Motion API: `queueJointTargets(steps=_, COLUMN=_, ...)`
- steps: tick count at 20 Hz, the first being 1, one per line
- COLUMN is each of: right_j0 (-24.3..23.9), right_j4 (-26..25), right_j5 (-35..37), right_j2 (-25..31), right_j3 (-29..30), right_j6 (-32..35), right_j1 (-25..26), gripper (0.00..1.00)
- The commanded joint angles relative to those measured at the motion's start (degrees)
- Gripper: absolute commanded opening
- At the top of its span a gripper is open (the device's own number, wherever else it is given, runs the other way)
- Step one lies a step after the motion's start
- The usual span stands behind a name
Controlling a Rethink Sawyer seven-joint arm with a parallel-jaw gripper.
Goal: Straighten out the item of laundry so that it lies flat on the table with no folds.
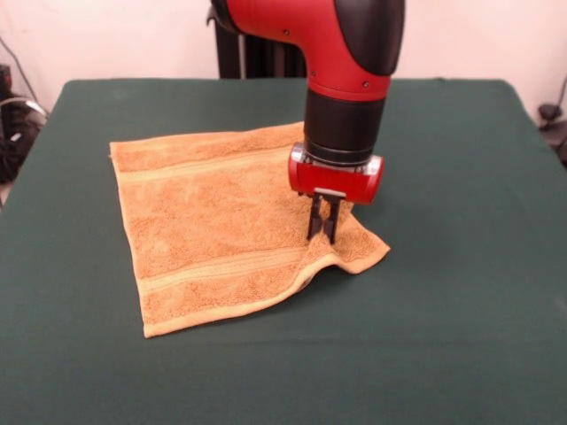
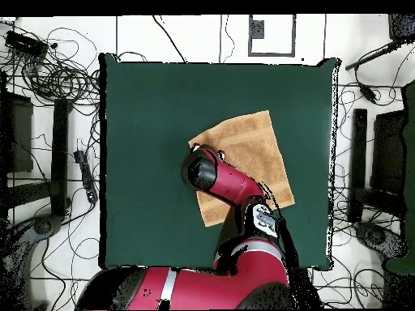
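Observation:
The golden-orange towel (image 1: 213, 230) lies spread on the dark green table (image 1: 461, 310), with woven bands near its far and near edges. Its right side is rumpled: a small ridge rises by the right corner and the near-right edge lifts off the table. My gripper (image 1: 322, 237) points straight down onto that rumpled part, its two black fingers close together and pinching the cloth. In the overhead view the towel (image 2: 247, 142) lies right of the table's (image 2: 146, 121) middle, and the red arm covers its lower left part and hides the gripper.
The red and black arm (image 1: 345, 80) comes down over the towel's right side. Cables and stands (image 2: 57, 89) lie on the floor around the table. Bare green cloth surrounds the towel on all sides.

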Motion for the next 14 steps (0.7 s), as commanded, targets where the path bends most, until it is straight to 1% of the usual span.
queueJointTargets(steps=1, right_j0=2.0, right_j4=0.0, right_j5=-2.5, right_j2=4.3, right_j3=2.3, right_j6=12.6, right_j1=7.3, gripper=0.00)
queueJointTargets(steps=5, right_j0=2.1, right_j4=1.2, right_j5=-3.5, right_j2=4.3, right_j3=2.9, right_j6=14.5, right_j1=7.3, gripper=0.00)
queueJointTargets(steps=10, right_j0=1.9, right_j4=1.7, right_j5=-3.2, right_j2=4.5, right_j3=3.0, right_j6=14.9, right_j1=7.3, gripper=0.00)
queueJointTargets(steps=12, right_j0=2.1, right_j4=1.1, right_j5=-2.3, right_j2=4.1, right_j3=2.5, right_j6=13.7, right_j1=7.3, gripper=0.00)
queueJointTargets(steps=13, right_j0=2.2, right_j4=0.0, right_j5=-0.5, right_j2=3.9, right_j3=1.7, right_j6=11.7, right_j1=7.5, gripper=0.00)
queueJointTargets(steps=14, right_j0=1.6, right_j4=0.5, right_j5=1.2, right_j2=4.7, right_j3=2.1, right_j6=11.9, right_j1=7.3, gripper=1.00)
